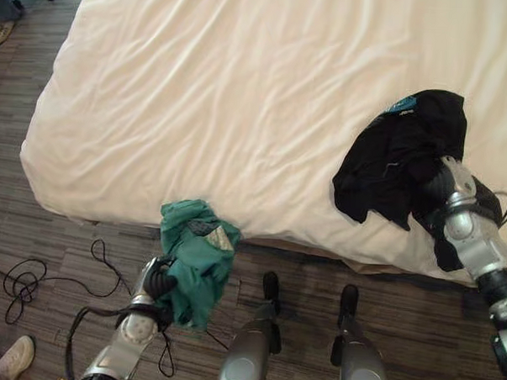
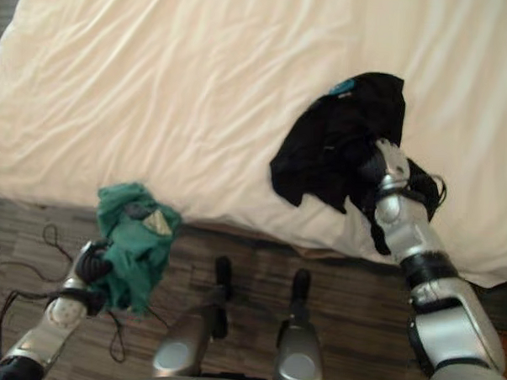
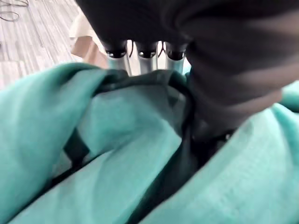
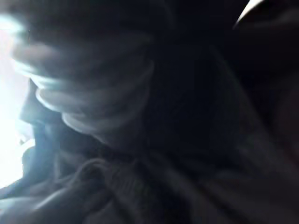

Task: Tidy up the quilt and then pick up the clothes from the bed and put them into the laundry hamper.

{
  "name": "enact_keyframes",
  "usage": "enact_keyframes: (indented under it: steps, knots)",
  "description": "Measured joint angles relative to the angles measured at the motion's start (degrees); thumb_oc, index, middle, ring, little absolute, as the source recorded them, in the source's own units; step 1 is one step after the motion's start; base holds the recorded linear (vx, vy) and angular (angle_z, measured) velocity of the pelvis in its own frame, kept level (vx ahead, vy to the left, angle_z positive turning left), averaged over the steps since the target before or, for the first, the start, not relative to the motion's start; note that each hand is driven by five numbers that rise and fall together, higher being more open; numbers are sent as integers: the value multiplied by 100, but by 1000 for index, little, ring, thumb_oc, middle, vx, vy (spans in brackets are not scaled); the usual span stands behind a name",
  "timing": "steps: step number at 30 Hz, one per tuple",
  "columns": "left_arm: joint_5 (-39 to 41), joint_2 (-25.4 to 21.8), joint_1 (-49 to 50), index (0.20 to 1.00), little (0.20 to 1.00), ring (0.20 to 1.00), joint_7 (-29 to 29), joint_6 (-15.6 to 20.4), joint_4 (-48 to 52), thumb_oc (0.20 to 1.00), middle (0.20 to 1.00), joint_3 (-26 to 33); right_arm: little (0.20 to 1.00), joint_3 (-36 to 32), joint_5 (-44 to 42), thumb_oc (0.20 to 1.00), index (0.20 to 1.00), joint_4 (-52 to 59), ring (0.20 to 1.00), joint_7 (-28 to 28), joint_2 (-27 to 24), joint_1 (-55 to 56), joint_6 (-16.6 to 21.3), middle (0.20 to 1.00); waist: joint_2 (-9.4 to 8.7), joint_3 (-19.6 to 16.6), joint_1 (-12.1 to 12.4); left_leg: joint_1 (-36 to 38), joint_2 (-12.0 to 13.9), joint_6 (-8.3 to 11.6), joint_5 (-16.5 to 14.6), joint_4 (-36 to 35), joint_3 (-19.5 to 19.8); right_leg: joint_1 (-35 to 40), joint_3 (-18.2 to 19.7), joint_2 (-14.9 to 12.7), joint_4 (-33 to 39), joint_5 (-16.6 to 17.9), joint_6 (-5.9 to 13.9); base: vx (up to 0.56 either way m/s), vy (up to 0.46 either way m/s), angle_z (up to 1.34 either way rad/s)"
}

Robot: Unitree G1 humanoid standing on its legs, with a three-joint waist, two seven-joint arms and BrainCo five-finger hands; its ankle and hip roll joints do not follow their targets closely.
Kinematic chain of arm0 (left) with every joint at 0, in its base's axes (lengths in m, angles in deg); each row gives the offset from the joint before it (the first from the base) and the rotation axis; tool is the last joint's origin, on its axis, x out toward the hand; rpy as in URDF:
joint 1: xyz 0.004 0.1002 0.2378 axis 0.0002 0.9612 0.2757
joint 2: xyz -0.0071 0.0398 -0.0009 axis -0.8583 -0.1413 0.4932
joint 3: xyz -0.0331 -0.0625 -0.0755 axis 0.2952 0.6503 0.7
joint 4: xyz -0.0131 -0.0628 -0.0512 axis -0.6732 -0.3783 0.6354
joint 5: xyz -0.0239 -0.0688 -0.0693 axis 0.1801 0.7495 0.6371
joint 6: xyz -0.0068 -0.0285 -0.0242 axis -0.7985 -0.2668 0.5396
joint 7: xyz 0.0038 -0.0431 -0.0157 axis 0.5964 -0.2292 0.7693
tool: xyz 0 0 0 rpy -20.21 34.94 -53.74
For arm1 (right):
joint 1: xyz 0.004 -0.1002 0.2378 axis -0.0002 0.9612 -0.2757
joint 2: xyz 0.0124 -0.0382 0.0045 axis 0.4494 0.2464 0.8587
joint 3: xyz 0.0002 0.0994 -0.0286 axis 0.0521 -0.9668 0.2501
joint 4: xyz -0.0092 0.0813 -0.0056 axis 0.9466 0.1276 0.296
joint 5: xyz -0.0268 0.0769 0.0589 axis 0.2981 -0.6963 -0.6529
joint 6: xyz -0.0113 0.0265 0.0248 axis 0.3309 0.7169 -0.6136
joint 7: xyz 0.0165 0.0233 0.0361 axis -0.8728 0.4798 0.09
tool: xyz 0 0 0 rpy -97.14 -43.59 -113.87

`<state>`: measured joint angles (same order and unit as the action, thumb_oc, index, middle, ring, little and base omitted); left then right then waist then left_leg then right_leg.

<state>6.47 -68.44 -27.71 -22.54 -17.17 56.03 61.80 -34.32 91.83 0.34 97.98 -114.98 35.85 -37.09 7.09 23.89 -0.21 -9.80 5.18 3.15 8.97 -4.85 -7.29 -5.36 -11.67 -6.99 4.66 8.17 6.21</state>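
Left hand (image 1: 155, 280) is curled into a bunched teal garment (image 1: 196, 259), which hangs from it over the floor (image 1: 58, 232), just off the near edge of the bed; the wrist view shows the fingers (image 3: 145, 52) buried in teal folds. A small pale label patch (image 1: 220, 237) sits on top of the bundle, just past the hand; no writing can be made out on it. Right hand (image 1: 439, 183) is sunk in a crumpled black garment (image 1: 398, 154) lying on the cream quilt (image 1: 241, 97) near the bed's edge; its fingers are hidden, so its grip cannot be told. A teal neck tag (image 1: 401, 104) shows on the black cloth's far side from the hand, unreadable.
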Motion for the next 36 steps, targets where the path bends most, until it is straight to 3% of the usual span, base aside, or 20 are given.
enact_keyframes:
  steps: [2,7,10,13,15,17,18,20,22,24,25,26,27,28,30,31,32,33,34,36]
  knots:
    - [-11,164,102,200,200,200,-44,-18,124,200,200,-78,200,-229,-528,200,200,206,200,-38,456,612,164,200,-44,-140,-93,116,-19,12,-45,-33,-15,111,15,-21,0,-43,15,69,110,-5]
    - [-142,433,215,200,200,200,-270,-235,163,200,200,-201,200,-389,-1642,200,200,318,200,-895,1490,2003,325,200,-442,-687,-378,535,-14,0,-222,-27,-296,374,223,-40,1,-140,31,52,155,-25]
    - [-251,621,389,200,200,200,-447,-357,214,200,200,-232,200,-413,-2323,200,200,-180,200,-1389,1942,2933,185,200,-688,-931,-504,809,-25,-8,-322,-32,-454,565,344,-66,1,-219,83,-34,108,-22]
    - [-232,803,506,200,200,200,-463,-438,248,200,200,-178,200,-485,-2691,200,200,-576,200,-1568,2224,3564,-52,200,-715,-965,-622,797,-67,-21,-354,-34,-398,542,410,-88,-188,-272,123,-90,27,2]
    - [-180,915,589,200,200,200,-452,-498,235,200,200,-167,200,-366,-2949,200,200,-636,200,-1636,2296,3883,-167,200,-677,-961,-765,793,-100,-67,-334,-32,-234,393,963,12,-553,-609,225,-64,9,17]
    - [13,1016,565,200,200,200,-486,-534,193,200,200,-189,200,-168,-3084,200,200,-891,200,-1639,2383,3914,-194,200,-643,-969,-863,684,-89,-69,-225,-16,56,430,1756,307,-580,-856,107,-5,-79,60]
    - [16,1077,543,200,200,200,-492,-541,158,200,200,-180,200,-140,-3113,200,200,-1052,200,-1628,2379,3813,-211,200,-648,-972,-879,644,-82,-84,-203,-19,144,496,1956,394,-474,-856,101,-13,-85,57]
    - [233,1220,543,200,200,200,-584,-556,82,200,200,-244,200,211,-3047,200,200,-1629,200,-1615,2264,3412,-276,200,-619,-989,-767,523,-47,-57,-122,-34,409,684,1912,521,-281,-812,39,-39,-134,81]
    - [463,1340,564,200,200,200,-624,-545,-11,200,200,-234,200,687,-2817,200,200,-2095,200,-1592,2117,3001,-275,200,-561,-1013,-422,372,6,-21,-150,-34,551,652,1734,595,-196,-789,-8,-134,-119,66]
    - [683,1563,591,200,200,200,-585,-537,-165,200,200,-315,200,984,-2455,200,200,-2132,200,-1487,2015,2704,-335,200,-300,-1012,-81,-32,-4,-17,-206,-34,814,634,1436,734,-172,-755,-59,-225,-32,130]
    - [692,1589,531,200,200,200,-525,-529,-196,200,200,-346,200,932,-2333,200,200,-2121,200,-1466,1947,2709,-319,200,-252,-989,-53,-170,-24,25,-414,-40,828,677,1188,733,-119,-705,-192,-245,24,251]
    - [690,1681,226,200,200,200,-387,-440,-629,200,200,-458,200,891,-2149,200,200,-2059,200,-1329,1980,2757,-294,200,-313,-943,14,-347,-78,127,-1030,-9,262,696,484,411,-109,-665,-416,-145,25,257]
    - [693,1780,-26,200,200,200,-348,-435,-1019,200,200,-477,200,879,-2113,200,200,-2070,200,-1278,1980,2750,-284,200,-397,-912,4,-368,-118,59,-942,18,-323,725,107,218,-123,-692,-438,-107,-2,303]
    - [780,1761,-38,200,200,200,-266,-490,-1211,200,200,-507,200,933,-1998,200,200,-2088,200,-1211,1981,2585,-306,200,-486,-918,76,-385,-80,-38,-780,353,-1320,834,-473,-36,-108,-690,-438,-65,100,213]
    - [858,1673,19,200,200,200,-236,-499,-1398,200,200,-509,200,868,-1975,200,200,-2032,200,-1081,1990,2569,-297,200,-698,-851,6,-145,86,32,-762,987,-1874,1281,-1268,-307,-10,-696,-439,-83,220,219]
    - [854,1640,27,200,200,200,-238,-501,-1440,200,200,-514,200,702,-1978,200,200,-2015,200,-1064,2006,2605,-276,200,-683,-875,-37,24,184,-10,-769,1149,-1940,1470,-1531,-367,-29,-697,-437,-7,293,244]
    - [852,1612,146,200,200,200,-217,-496,-1433,200,200,-462,200,575,-1978,200,200,-1988,200,-1014,1952,2629,-232,200,-671,-916,-2,252,481,-58,-793,1290,-2116,1658,-1863,-457,-93,-699,-435,47,294,198]
    - [853,1594,177,200,200,200,-211,-501,-1443,200,200,-381,200,298,-1985,200,200,-1955,200,-982,1993,2683,-228,200,-673,-943,5,391,774,44,-881,1476,-2543,1803,-2117,-474,-94,-700,-424,257,573,211]
    - [869,1598,176,200,200,200,-177,-546,-1448,200,200,-336,200,131,-1986,200,200,-1844,200,-901,1939,2792,-229,200,-598,-989,-39,534,926,72,-862,1473,-2656,1947,-2370,-464,-139,-704,-419,294,627,202]
    - [915,1735,153,200,200,200,-175,-570,-1595,200,200,-340,200,-320,-1997,200,200,-1672,200,-824,1788,2991,-283,200,-336,-1129,-115,676,805,53,-824,1366,-2627,2042,-2600,-630,-593,-705,-412,178,511,189]
